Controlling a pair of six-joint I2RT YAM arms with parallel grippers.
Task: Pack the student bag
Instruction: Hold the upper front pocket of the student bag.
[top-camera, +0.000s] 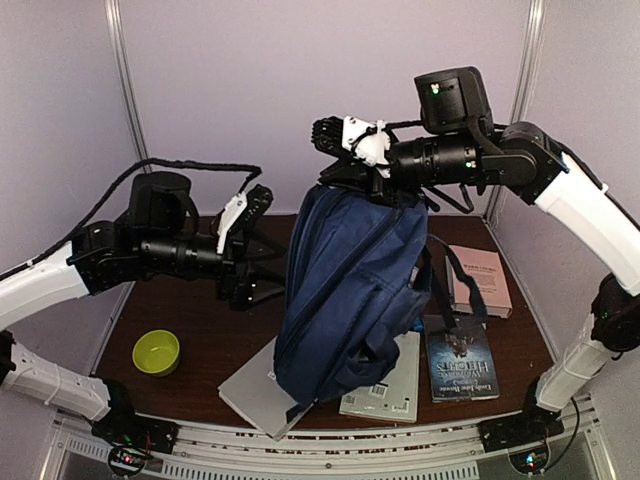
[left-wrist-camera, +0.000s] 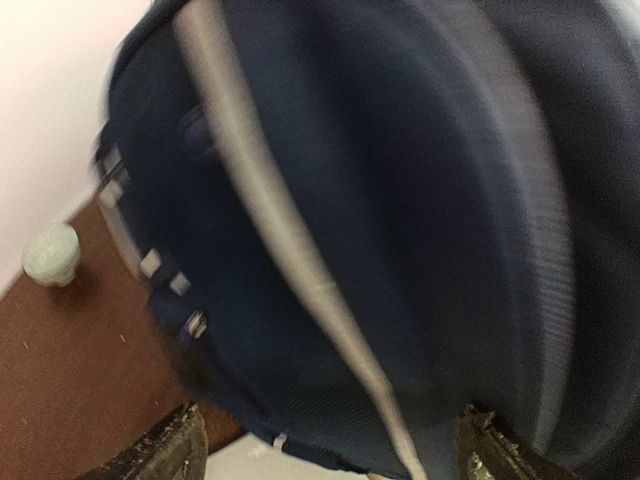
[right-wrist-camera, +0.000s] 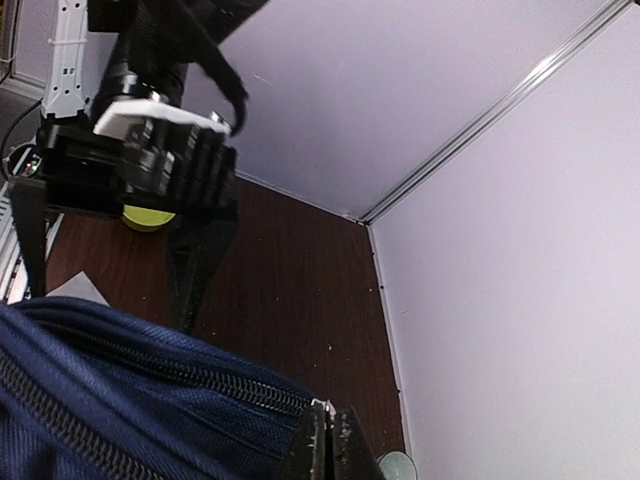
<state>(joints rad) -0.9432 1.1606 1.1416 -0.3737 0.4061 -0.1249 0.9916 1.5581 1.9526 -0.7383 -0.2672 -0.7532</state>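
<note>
Student bag (top-camera: 350, 290) hangs upright, its top clamped in right gripper (right-wrist-camera: 325, 440). Left gripper (left-wrist-camera: 325, 455) sits against bag side, fingers apart.

- Walls (top-camera: 230, 80): plain pale lilac panels closing the cell at the back and on both sides.
- Corner strips (top-camera: 125, 90): slim metal profiles, vertical, where the panels meet.
- Table (top-camera: 200, 320): dark reddish-brown top, evenly lit.
- Front rail (top-camera: 330, 462): pale, slotted, along the table's near edge.
</note>
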